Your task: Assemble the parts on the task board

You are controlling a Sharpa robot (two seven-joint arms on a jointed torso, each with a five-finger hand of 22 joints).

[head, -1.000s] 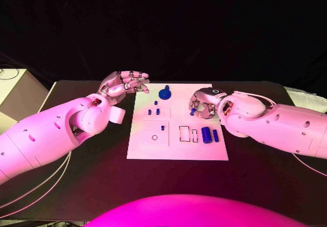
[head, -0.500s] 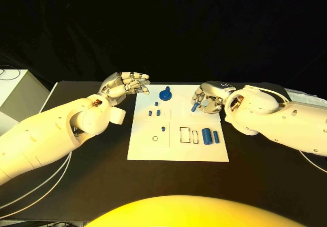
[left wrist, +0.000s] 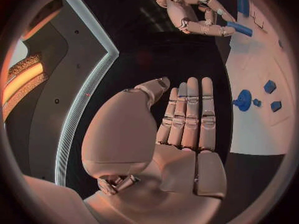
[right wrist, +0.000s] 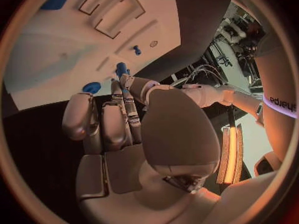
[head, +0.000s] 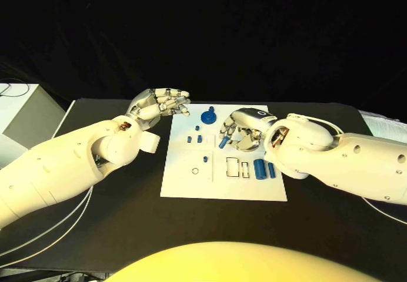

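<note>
The white task board lies in the middle of the black table. My right hand hovers over the board's upper middle and pinches a blue peg that points down; the peg sticks out past its fingertips. My left hand hangs beside the board's far left corner, fingers straight, holding nothing. A blue knob stands at the board's far edge. Two small blue pieces lie left of the peg. Two blue cylinders lie at the board's right, next to two rectangular slots.
A small blue pin stands near a ring-shaped hole on the board's left half. A pale box sits off the table's left edge. Cables hang below my left arm. Dark table surface surrounds the board.
My right hand has carried the blue peg leftward, from the board's right edge to over its upper middle. The left hand has stayed in place.
</note>
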